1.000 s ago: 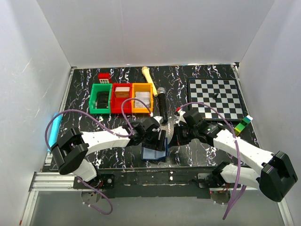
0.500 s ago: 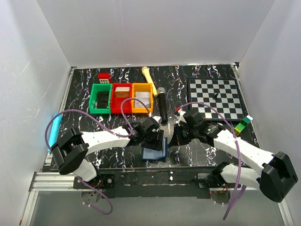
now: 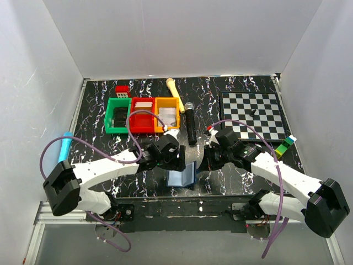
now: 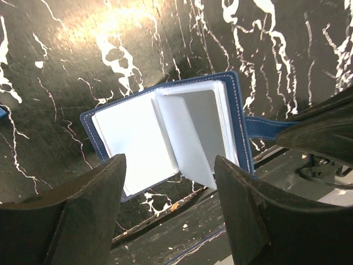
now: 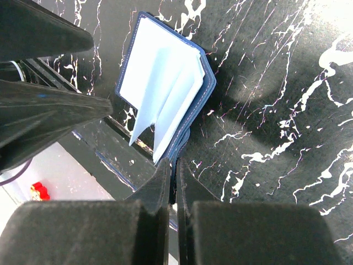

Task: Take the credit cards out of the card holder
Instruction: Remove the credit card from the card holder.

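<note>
The navy-blue card holder [image 3: 182, 177] lies open near the table's front edge. In the left wrist view its pale left inner face [image 4: 132, 141] lies flat and a pale leaf [image 4: 190, 138] stands up in the middle. I cannot tell cards from sleeves. My right gripper [image 3: 199, 165] is shut on the holder's right cover edge [image 5: 175, 160] and holds that half [image 5: 160, 83] raised. My left gripper [image 3: 174, 161] is open just above the holder [image 4: 168, 168], holding nothing, with one finger on each side of the open pages.
Green [image 3: 118, 116], red [image 3: 142, 115] and orange [image 3: 166, 114] bins stand behind the arms. A black microphone [image 3: 189, 122], a wooden pin [image 3: 173, 87], a chessboard [image 3: 253, 115], a green-yellow block [image 3: 284, 146] and a cyan tube [image 3: 65, 147] lie around. The table's front rail [image 4: 182, 221] is just beside the holder.
My left gripper has pulled back and left off the holder, and its elbow has swung down-left. The holder now shows more of its pale inside. The right gripper has kept its hold.
</note>
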You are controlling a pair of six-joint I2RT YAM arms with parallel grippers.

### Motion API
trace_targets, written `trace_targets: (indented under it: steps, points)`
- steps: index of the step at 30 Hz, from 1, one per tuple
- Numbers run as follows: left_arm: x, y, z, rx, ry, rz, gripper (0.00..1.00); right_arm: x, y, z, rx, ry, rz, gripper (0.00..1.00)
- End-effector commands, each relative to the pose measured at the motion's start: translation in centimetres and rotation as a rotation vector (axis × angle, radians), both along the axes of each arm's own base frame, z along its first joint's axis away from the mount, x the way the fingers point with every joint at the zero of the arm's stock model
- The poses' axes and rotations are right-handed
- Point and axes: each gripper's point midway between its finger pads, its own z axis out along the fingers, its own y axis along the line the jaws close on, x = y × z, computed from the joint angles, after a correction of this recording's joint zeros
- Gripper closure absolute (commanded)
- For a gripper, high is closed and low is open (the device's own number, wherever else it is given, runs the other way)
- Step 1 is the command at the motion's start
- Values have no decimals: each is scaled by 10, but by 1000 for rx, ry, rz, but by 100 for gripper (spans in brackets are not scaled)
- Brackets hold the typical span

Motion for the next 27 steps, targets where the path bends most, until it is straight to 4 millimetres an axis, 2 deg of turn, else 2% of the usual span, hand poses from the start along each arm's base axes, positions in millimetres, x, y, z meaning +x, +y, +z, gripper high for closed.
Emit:
trace_targets:
  steps: [1,7,12,20,27]
  points:
    - [7,-1,22,-43,-55,-8,34,4,8,18,52,-53,23,99]
    - [-5,-32,26,-142,-1,-128,36,4,8,17,49,-50,23,99]
    - [-9,-45,21,-153,21,-185,36,3,7,16,46,-44,24,99]
    - [-13,-55,-2,-88,46,-224,35,3,8,19,49,-46,28,99]
    - [-11,-50,-11,-50,51,-195,36,3,7,19,46,-46,30,99]
